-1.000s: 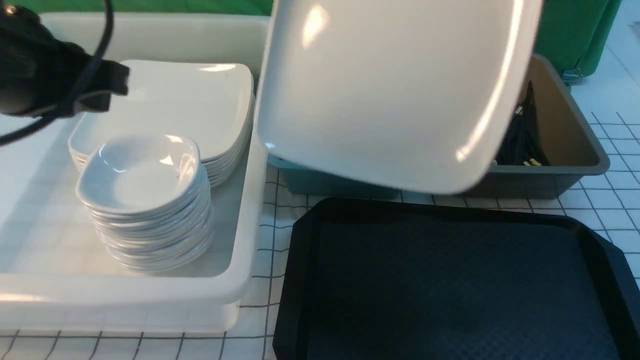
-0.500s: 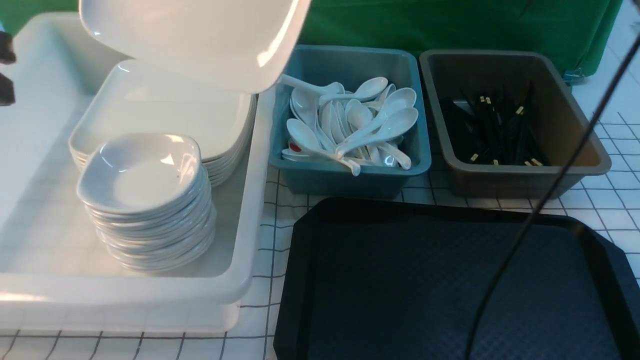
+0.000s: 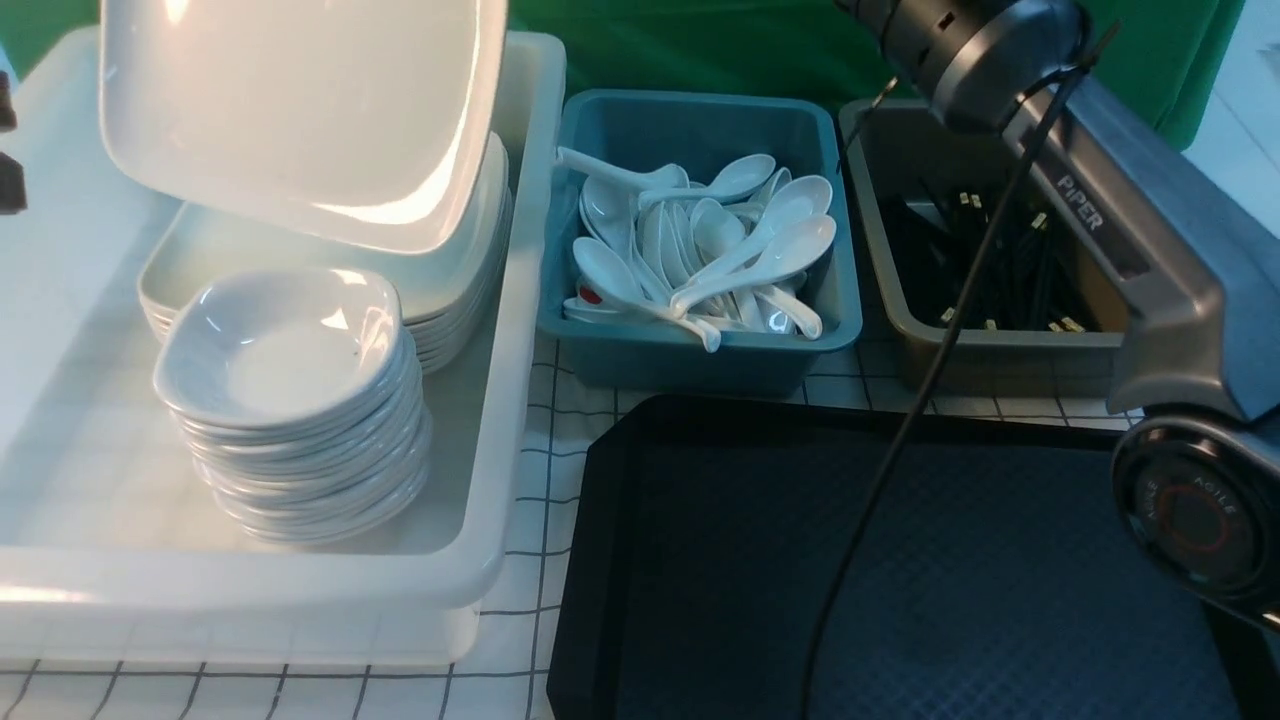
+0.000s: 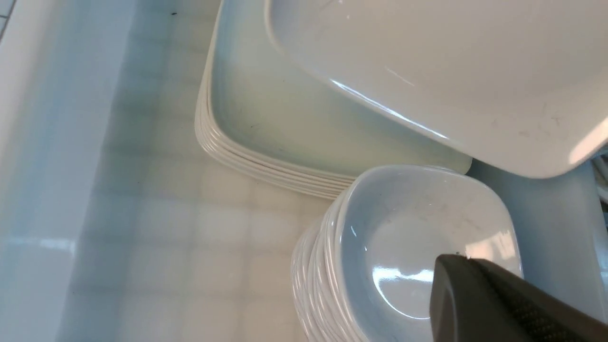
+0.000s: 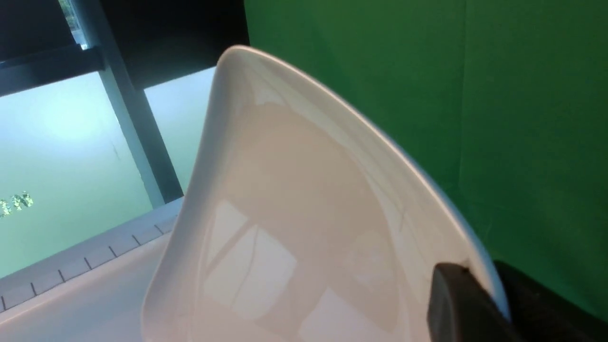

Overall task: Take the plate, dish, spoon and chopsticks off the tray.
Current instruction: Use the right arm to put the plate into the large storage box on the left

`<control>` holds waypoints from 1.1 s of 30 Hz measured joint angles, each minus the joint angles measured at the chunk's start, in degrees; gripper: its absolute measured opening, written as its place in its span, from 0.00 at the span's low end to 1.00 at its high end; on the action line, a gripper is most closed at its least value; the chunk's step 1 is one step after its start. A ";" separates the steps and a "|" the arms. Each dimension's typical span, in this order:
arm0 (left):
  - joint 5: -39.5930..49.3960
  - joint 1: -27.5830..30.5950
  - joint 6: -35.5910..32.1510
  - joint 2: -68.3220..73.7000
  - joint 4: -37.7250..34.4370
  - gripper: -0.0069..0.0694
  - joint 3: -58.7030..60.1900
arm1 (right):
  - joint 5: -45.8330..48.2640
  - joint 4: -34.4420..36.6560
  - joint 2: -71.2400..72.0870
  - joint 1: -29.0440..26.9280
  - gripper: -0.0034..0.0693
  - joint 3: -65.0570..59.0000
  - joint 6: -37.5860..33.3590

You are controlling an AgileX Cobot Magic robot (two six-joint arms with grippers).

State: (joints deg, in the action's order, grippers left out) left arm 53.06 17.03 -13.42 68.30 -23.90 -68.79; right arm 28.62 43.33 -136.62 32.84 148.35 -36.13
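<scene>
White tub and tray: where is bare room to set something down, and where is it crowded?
In the white tub, bare floor runs between its left wall and the two stacks. The tray shows bare surface under a hanging cable. Crowded: the plate stack under the held plate, the dish stack, the blue tub full of spoons, the brown tub of chopsticks.

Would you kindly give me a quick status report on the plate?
Right gripper shut on plate rim; left gripper open, empty. Plate tilted above plate stack in white tub. Nothing between them.
</scene>
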 joint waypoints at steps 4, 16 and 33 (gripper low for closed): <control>0.23 0.00 -0.87 0.00 -0.07 0.09 0.00 | -0.70 -0.19 -1.43 0.58 0.10 0.00 -0.07; 0.28 0.00 -1.40 0.00 -0.07 0.09 0.00 | -0.90 -0.69 -4.33 0.87 0.10 0.00 -0.48; 0.28 0.00 -1.62 0.00 -0.23 0.09 0.00 | -3.17 -0.90 -6.65 0.87 0.17 0.09 -0.20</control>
State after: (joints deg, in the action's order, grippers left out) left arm 53.34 17.03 -15.04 68.30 -24.13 -68.79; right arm 25.45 42.43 -143.27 33.71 148.45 -36.33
